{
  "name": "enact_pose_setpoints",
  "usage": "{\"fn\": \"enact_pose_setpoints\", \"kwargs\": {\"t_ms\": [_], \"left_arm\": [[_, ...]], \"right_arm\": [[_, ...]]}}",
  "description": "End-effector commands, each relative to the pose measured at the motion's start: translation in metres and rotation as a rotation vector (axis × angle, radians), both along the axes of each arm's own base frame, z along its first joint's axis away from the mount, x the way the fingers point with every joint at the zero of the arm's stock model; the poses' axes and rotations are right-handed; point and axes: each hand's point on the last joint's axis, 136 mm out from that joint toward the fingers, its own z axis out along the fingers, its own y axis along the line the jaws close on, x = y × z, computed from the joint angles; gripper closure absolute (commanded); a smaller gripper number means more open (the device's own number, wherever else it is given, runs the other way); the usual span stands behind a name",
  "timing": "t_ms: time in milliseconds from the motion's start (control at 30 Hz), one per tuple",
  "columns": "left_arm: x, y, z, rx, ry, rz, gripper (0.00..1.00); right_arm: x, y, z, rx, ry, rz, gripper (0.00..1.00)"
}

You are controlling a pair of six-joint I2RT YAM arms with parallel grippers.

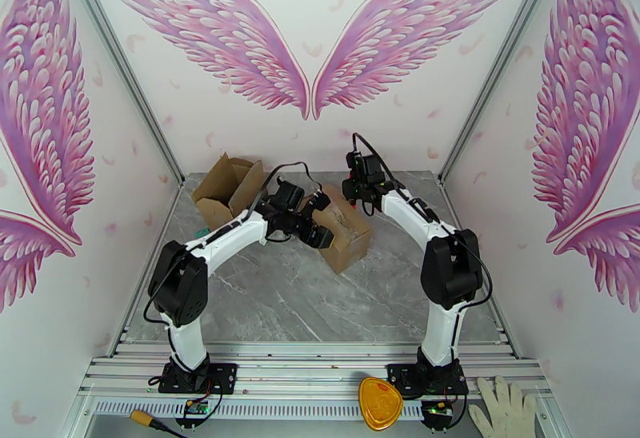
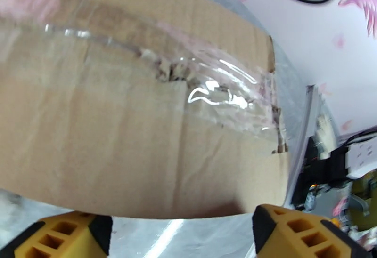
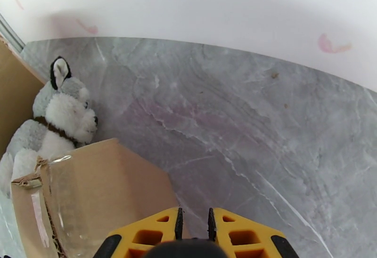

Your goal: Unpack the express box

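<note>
The express box lies on the grey marbled bench just below the middle of the top view, turned at an angle, its flaps closed. The left jaws sit against the box's left side there. In the left wrist view they stand wide apart, one yellow finger in the lower left corner and the other in the lower right, with nothing between them. The brown cardboard face lies just beyond their tips. A strip of clear tape crosses that face, and the cardboard under it is torn and ragged along the seam. The right jaws hang near the box's upper right corner in the top view. In the right wrist view their fingers are drawn almost together, leaving a thin slit, and they grip a dark-handled tool. In that same view a grey and white plush husky sits on the bench at the left, touching the taped box. An open empty carton stands at the upper left of the bench in the top view. A yellow object and a white glove lie on the rail at the bottom edge.
</note>
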Motion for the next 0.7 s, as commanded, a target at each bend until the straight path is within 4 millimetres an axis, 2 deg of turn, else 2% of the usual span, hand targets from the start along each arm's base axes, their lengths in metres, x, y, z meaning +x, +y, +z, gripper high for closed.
{"fn": "enact_pose_setpoints", "kwargs": {"t_ms": [0,167,300,433,500,533,667], "left_arm": [[0.019,0.015,0.044,0.001,-0.279,0.053,0.08],[0.023,0.021,0.057,0.048,-0.411,0.004,0.01],[0.033,0.031,0.062,0.126,-0.537,-0.024,0.01],[0.058,0.041,0.081,0.141,-0.609,0.016,0.01],[0.064,0.039,0.086,0.158,-0.65,-0.013,0.01],[0.064,0.037,0.085,0.177,-0.674,-0.053,0.01],[0.044,0.029,0.071,0.239,-0.828,-0.316,0.01]], "right_arm": [[0.0,-0.034,0.041,-0.053,-0.08,-0.149,1.0],[-0.012,-0.068,0.066,-0.062,-0.127,-0.276,1.0],[-0.032,-0.083,0.071,-0.028,-0.114,-0.322,1.0],[-0.066,-0.089,0.064,0.014,-0.075,-0.332,1.0],[-0.087,-0.09,0.059,0.056,-0.054,-0.338,1.0],[-0.099,-0.09,0.056,0.085,-0.041,-0.34,1.0],[-0.144,-0.096,0.037,0.154,0.031,-0.377,1.0]]}}
